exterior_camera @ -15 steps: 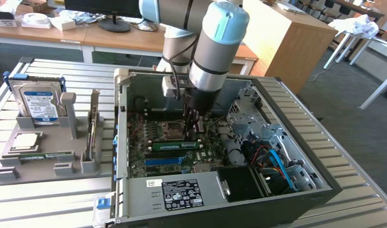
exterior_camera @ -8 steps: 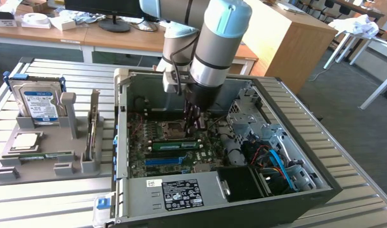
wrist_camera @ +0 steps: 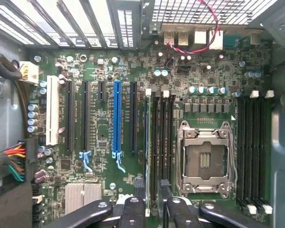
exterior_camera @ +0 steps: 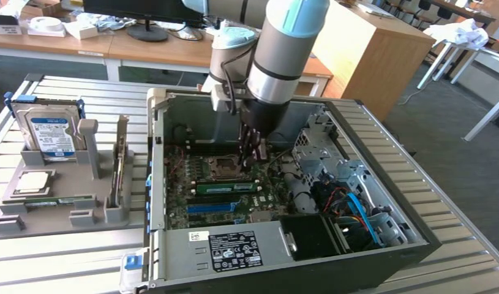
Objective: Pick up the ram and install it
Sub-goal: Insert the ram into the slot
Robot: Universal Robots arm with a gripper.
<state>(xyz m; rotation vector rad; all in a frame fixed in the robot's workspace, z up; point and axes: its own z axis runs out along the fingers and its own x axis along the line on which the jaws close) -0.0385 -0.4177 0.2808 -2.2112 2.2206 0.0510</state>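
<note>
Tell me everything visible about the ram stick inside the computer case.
The ram is a long, thin green board with darker patches along its face. It stands on edge, level, in a slot on the motherboard, beside the empty processor socket. Whether it is pressed fully home cannot be told. The open hand hangs above one end, not gripping it.

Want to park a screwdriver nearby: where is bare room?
Free: slatted table between the grey holder and its near edge, and the strip along the case on the exterior view's right. Crowded: inside the case, under the arm.
</note>
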